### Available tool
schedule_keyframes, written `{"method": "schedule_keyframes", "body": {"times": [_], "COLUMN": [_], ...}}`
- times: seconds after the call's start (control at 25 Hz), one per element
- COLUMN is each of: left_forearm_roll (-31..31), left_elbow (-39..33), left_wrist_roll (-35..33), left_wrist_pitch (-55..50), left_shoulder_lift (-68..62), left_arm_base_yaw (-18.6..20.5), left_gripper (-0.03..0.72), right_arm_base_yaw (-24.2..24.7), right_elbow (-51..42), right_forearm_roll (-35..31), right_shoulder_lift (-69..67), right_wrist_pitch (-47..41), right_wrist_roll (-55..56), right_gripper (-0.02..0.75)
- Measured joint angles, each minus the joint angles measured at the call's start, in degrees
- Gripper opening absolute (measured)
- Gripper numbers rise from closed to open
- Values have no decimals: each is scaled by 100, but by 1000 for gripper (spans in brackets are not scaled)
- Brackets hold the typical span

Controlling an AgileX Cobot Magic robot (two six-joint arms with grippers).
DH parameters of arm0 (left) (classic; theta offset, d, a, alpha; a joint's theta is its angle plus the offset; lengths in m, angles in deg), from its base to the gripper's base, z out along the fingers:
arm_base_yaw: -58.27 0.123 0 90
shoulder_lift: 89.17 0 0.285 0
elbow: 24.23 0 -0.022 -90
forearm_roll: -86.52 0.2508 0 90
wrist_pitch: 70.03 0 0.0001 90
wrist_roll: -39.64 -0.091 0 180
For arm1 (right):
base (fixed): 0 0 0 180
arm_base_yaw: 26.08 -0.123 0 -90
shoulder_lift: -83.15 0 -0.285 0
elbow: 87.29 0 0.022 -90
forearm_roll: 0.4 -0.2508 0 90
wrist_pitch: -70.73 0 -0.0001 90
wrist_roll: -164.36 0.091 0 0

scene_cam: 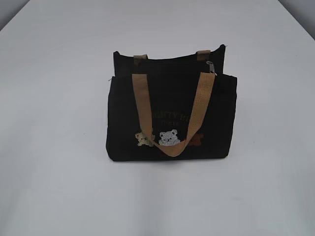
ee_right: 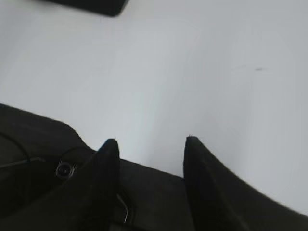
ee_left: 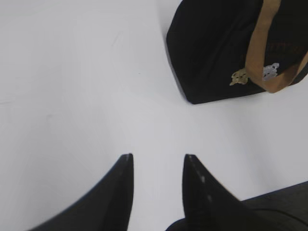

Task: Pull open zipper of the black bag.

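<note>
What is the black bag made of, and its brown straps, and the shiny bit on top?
The bag looks like soft matte black cloth, slightly saggy. The straps look like woven tan webbing, with a ribbed surface. The zipper pull glints silver, probably metal, though it is too small to be sure.

Faint gold lettering across the front of the black bag (scene_cam: 170,115), partly covered by the tan straps (scene_cam: 170,147): letters "GHTY B" legible on the upper line in the exterior view. Smaller second line below, too faint to read. No legible text in either wrist view.
</note>
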Motion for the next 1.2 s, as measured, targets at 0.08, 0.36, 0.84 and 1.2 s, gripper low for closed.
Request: {"method": "schedule_keyframes", "body": {"times": [0.08,0.36,0.84,1.2], "left_forearm_roll": [184,354,427,427], "left_elbow": [-191,-793,-804,-804], "left_wrist_roll": [72,112,112,112], "left_wrist_pitch": [-294,-846,-848,-848], "left_shoulder_lift": [755,2880,3336,3336], "left_arm_base_yaw": [-5,-5,-10,939], "left_gripper": [260,246,239,239], "right_arm_base_yaw": [0,0,0,227], "right_elbow": [-209,-718,-738,-738], "right_forearm_roll": [0,-54,-100,-143], "right_shoulder_lift": [690,1938,2292,2292], "right_wrist_pitch": [103,389,469,488], "right_wrist_roll": [0,71,92,92], "right_gripper": [349,349,272,267]}}
